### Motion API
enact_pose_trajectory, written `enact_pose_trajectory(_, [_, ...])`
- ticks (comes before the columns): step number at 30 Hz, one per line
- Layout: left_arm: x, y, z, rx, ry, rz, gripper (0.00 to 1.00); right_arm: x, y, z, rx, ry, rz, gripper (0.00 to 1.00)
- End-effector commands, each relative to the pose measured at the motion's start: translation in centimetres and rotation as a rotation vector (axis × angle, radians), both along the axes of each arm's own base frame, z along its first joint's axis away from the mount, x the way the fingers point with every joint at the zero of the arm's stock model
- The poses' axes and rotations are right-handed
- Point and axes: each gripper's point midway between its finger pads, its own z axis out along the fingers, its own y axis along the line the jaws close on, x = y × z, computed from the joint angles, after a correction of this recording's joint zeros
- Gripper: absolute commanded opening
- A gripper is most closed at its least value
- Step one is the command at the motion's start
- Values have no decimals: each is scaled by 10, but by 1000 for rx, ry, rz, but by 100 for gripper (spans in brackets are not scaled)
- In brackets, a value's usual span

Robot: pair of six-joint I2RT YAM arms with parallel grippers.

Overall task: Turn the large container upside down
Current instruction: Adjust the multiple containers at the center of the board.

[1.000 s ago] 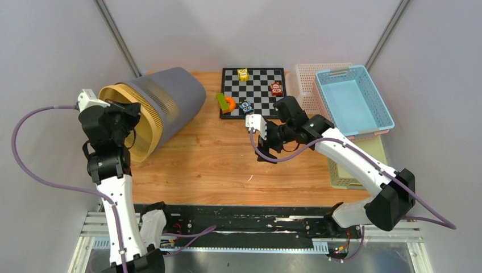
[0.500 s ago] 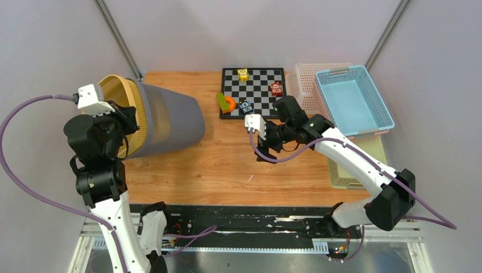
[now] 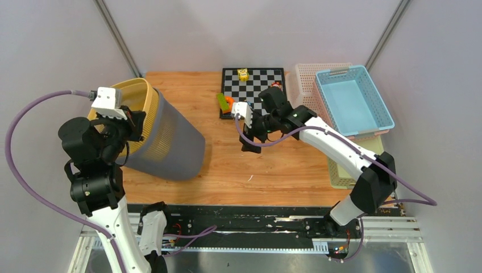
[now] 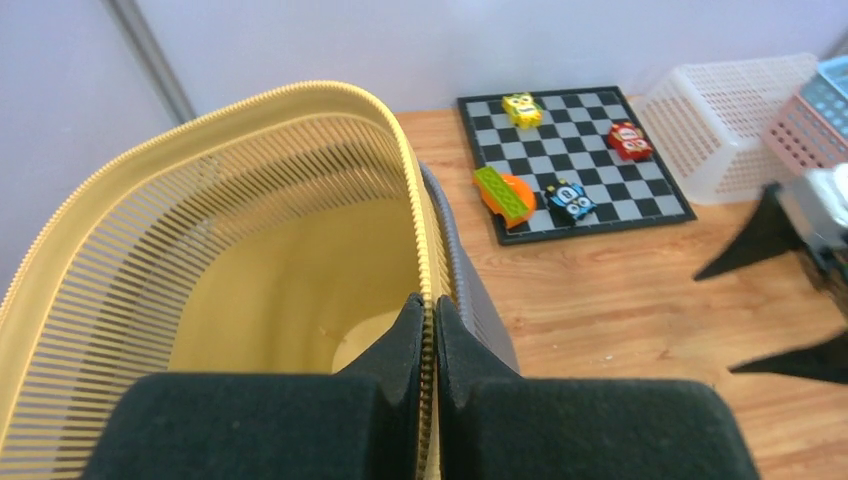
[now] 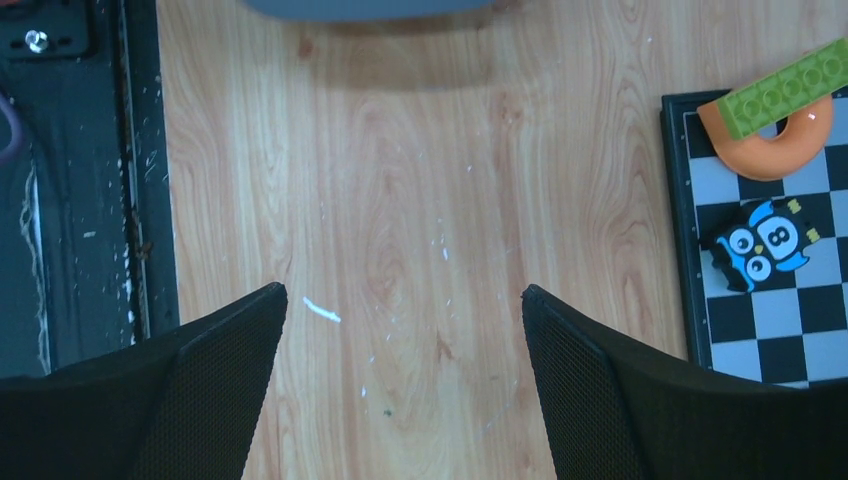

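Wooden tabletop (image 3: 273, 165), grey walls around.

We note the left gripper (image 4: 432, 310) clamped on the yellow slatted rim of the large container (image 3: 173, 151), one finger inside and one outside. The container is tilted. Its mouth is up at the gripper, and its grey base is lower, off to the gripper's right, down at the wood. It is not upside down.

The right gripper (image 5: 402, 300) has its jaws spread wide with nothing between them. It hovers over bare wood, well apart from the container.

Past one fingertip is a chessboard (image 3: 258, 85). On it are a blue owl block (image 5: 765, 245) and a green brick (image 5: 790, 85) across an orange ring (image 5: 760, 150).

Farther out, a blue basket (image 3: 355, 102) sits beside a white basket (image 3: 307, 79).
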Motion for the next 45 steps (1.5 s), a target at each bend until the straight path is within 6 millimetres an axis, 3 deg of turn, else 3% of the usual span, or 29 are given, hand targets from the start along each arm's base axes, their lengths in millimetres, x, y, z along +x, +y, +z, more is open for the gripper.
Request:
enact_pose_trajectory(1, [-18, -30, 63, 142, -263, -163, 0, 6, 32, 17, 89, 59, -11, 89])
enact_pose_trajectory(5, [-28, -39, 84, 168, -339, -197, 0, 6, 48, 17, 106, 116, -3, 89])
enact_pose_trajectory(8, [-33, -50, 88, 166, -357, -254, 0, 3, 55, 16, 106, 113, 21, 89])
enact_pose_trajectory(15, [-47, -74, 57, 205, -334, -417, 0, -13, 53, 44, 117, 2, 142, 89])
enact_pose_trajectory(18, [-56, -84, 42, 216, -309, -484, 0, -26, 51, 45, 124, 9, 181, 90])
enact_pose_trajectory(19, [-60, -88, 38, 224, -301, -512, 5, -31, 51, 43, 123, 16, 192, 90])
enact_pose_trajectory(21, [-72, -99, 30, 258, -297, -591, 44, -40, 54, 36, 107, 27, 209, 90])
enact_pose_trajectory(22, [-80, -104, 26, 274, -300, -634, 59, -43, 55, 32, 98, 29, 214, 90])
enact_pose_trajectory(25, [-98, -119, 20, 277, -306, -738, 88, -46, 58, 27, 85, 36, 212, 90])
enact_pose_trajectory(27, [-109, -128, 15, 266, -307, -813, 100, -43, 56, 27, 76, 24, 193, 90])
enact_pose_trajectory(35, [-152, -154, -3, 188, -304, -1072, 100, -38, 18, 29, 24, -70, 148, 93])
enact_pose_trajectory(45, [-153, -154, -19, 146, -271, -1082, 100, -38, -21, 7, -30, -61, 82, 94])
